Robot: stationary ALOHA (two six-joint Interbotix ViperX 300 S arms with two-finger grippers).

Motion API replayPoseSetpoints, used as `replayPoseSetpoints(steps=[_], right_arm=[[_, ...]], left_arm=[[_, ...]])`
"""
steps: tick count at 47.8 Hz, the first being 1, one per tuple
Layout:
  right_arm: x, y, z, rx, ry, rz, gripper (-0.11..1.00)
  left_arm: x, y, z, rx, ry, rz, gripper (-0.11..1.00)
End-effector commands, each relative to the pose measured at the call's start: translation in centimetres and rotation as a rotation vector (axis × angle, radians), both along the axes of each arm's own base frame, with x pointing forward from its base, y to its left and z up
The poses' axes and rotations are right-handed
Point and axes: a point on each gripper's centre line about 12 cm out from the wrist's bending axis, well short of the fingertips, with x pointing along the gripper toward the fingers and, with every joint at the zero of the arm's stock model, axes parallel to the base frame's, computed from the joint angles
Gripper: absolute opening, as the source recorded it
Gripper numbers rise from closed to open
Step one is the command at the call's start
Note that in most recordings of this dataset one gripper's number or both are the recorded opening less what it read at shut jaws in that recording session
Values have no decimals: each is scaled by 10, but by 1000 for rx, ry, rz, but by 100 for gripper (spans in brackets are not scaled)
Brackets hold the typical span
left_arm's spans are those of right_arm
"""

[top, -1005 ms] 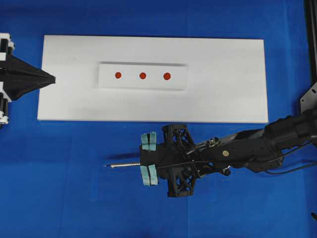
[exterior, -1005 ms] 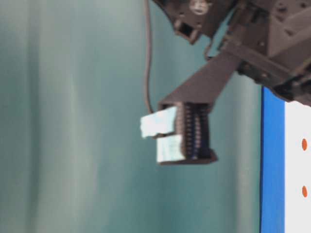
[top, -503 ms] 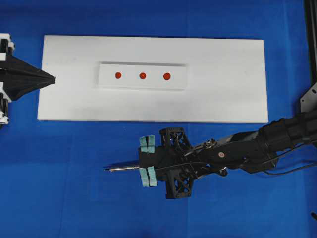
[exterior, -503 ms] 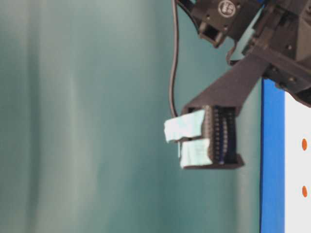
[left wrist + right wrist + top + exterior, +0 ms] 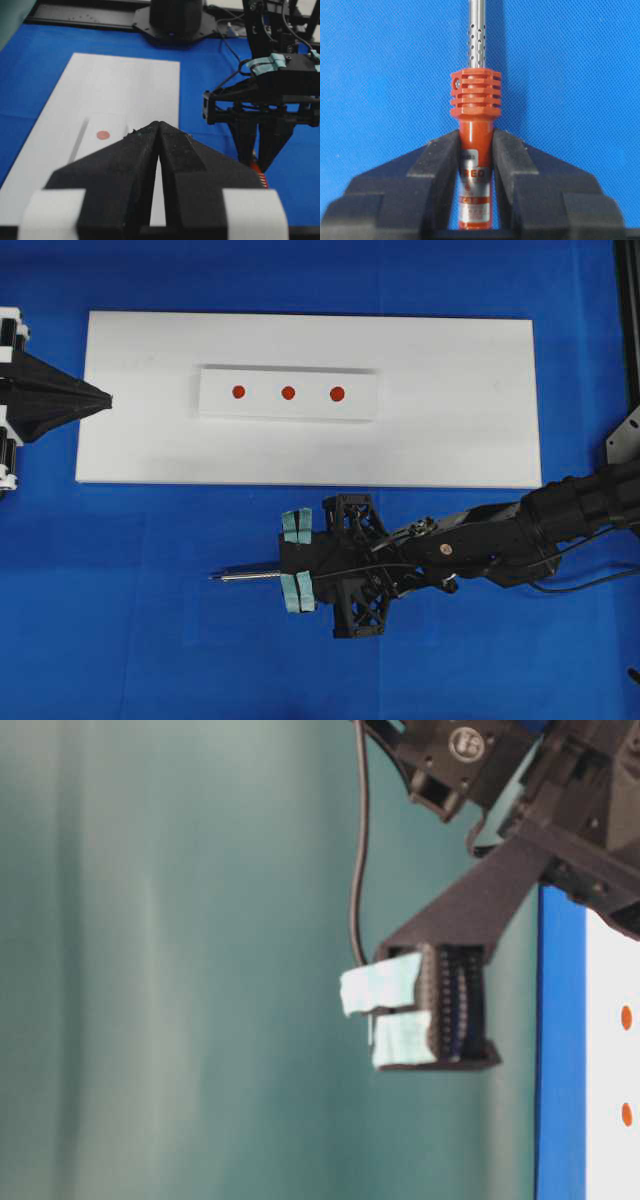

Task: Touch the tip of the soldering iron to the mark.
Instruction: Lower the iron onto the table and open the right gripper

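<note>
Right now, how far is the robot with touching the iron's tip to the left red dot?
Done: nothing visible yet. In hand: the right gripper has its fingers alongside the red-orange-handled soldering iron over the blue cloth. Left: bring its thin dark tip to the left round red mark on the white block.

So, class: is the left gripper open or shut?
Shut: in its wrist view the left gripper's two black fingers meet at the tips, nothing between them.

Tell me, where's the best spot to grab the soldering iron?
Probably the smooth red handle, just behind its ribbed collar, squeezed from both sides. The right gripper sits there now. The thin metal shaft is narrower, so likely slippier.
</note>
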Motion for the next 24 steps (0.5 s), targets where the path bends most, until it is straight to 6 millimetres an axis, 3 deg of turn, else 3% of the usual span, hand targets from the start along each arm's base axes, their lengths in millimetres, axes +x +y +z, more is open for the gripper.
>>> replayPoseSetpoints(steps=[1,8,12,19,24], right_arm=[[2,1,9,7,-20,0,26],[-1,-2,12,-22,5,-2,72],[-4,-5,19,-48,25,-9,91],[-10,-13,46,-83,12,-21,82],[-16,-18,77,-101,-23,-31,81]], left_arm=[[1,1,3,2,-9,2,0],[1,1,4,2,-11,2,0],[1,1,4,2,-11,2,0],[1,1,4,0,-12,2,0],[0,1,4,0,-12,2,0]])
